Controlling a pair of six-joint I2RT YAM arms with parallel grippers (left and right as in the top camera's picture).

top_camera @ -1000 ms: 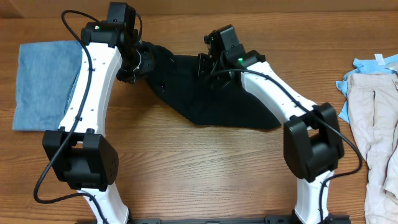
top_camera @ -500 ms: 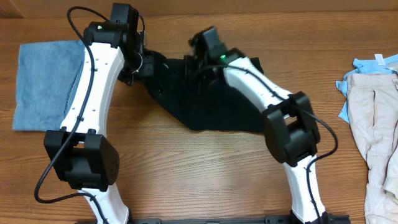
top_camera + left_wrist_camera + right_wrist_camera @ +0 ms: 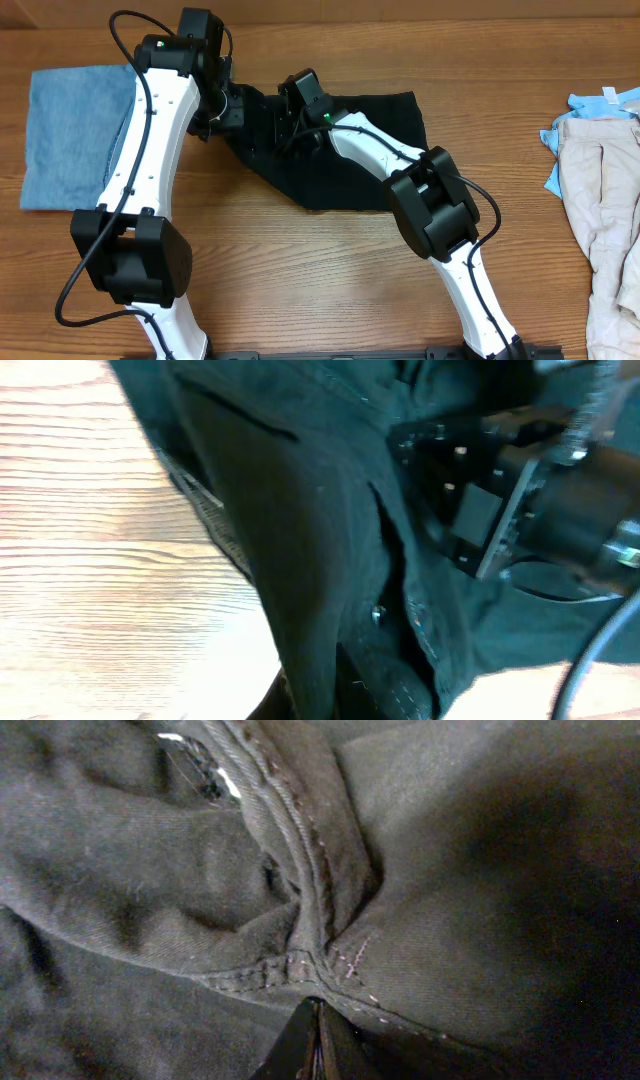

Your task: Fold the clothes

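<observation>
The wooden table (image 3: 300, 270) is carrying everything, and the black shorts (image 3: 370, 150), the largest garment, are lying crumpled across its far middle with one side spreading flat toward the right. The two white arms are reaching in over them from the near edge, their wrists converging just beside each other at the left end of the cloth. A blue denim piece (image 3: 70, 130) is lying flat at the far left, partly under the left arm, while a beige piece (image 3: 605, 220) and a light-blue piece (image 3: 600, 100) are waiting together at the right edge. The right gripper (image 3: 316, 1030) is clenching a stitched seam (image 3: 300, 965) of the shorts, its jaws pressing together on the fabric. The left gripper (image 3: 228, 108) is likewise clamping down, apparently on the shorts' edge, with dark cloth draping across much of its wrist view. By my reading, the fold is under way: one side is being carried over the rest, and the next move is calling for both wrists travelling together, then laying the cloth down smooth before letting go. The left fingertips themselves are proving hard to make out against the dark fabric, the beige piece is running off the frame, and a small white label is showing on the light-blue piece.
</observation>
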